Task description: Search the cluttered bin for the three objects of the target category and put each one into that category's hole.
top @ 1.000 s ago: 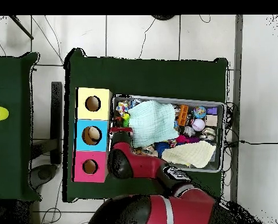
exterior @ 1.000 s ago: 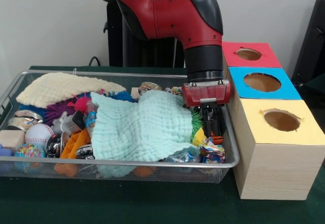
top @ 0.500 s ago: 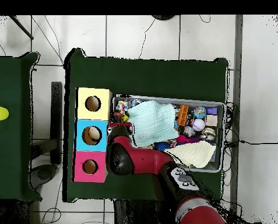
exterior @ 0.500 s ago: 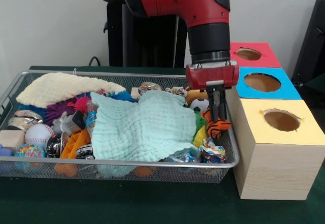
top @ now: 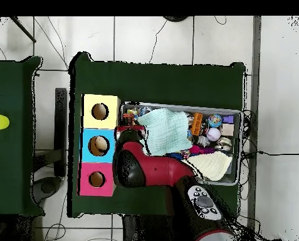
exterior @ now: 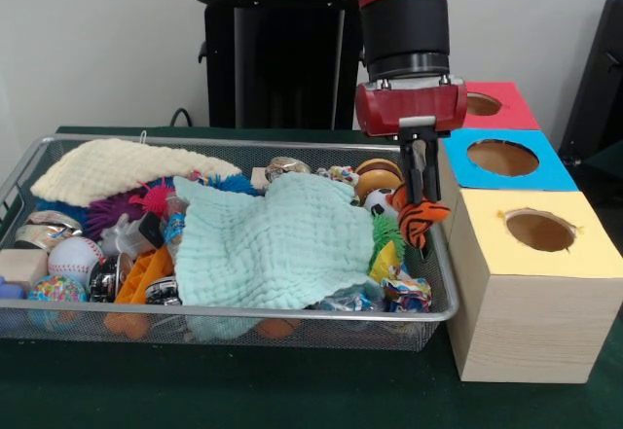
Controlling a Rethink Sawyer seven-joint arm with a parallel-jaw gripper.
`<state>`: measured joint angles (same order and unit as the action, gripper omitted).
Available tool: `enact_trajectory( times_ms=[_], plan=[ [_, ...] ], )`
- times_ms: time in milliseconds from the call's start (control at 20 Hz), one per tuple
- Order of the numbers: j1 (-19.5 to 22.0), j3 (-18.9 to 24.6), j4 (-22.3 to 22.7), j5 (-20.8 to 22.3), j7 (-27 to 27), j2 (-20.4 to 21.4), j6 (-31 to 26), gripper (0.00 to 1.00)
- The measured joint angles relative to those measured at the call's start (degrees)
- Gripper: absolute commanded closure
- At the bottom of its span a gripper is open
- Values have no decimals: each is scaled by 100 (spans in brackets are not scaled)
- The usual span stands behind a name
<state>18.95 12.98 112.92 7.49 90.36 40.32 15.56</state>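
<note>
Wire bin crowded with toys and two cloths, three holed boxes alongside, tool clamped on striped tiger toy above bin.

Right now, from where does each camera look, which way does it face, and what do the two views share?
Front view: sits across the table, facing the robot; it shows the mesh bin, three boxes with holes, and the arm's gripper holding an orange striped toy.
Overhead view: hangs above, looking straight down; the red arm enters from the bottom.
Shared: bin, mint cloth, yellow box, blue box, red box.
</note>
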Motion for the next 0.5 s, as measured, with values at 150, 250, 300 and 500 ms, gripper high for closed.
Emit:
enact_trajectory(
  times_ms=[150, 250, 300, 500],
  plan=[
    [5, 2, 8, 0, 0, 131, -1, 100],
    [16, 7, 31, 1, 0, 233, -9, 100],
    [22, 9, 42, 1, 0, 284, -13, 100],
    [63, 12, 131, -1, 0, 539, -127, 100]
  ],
)
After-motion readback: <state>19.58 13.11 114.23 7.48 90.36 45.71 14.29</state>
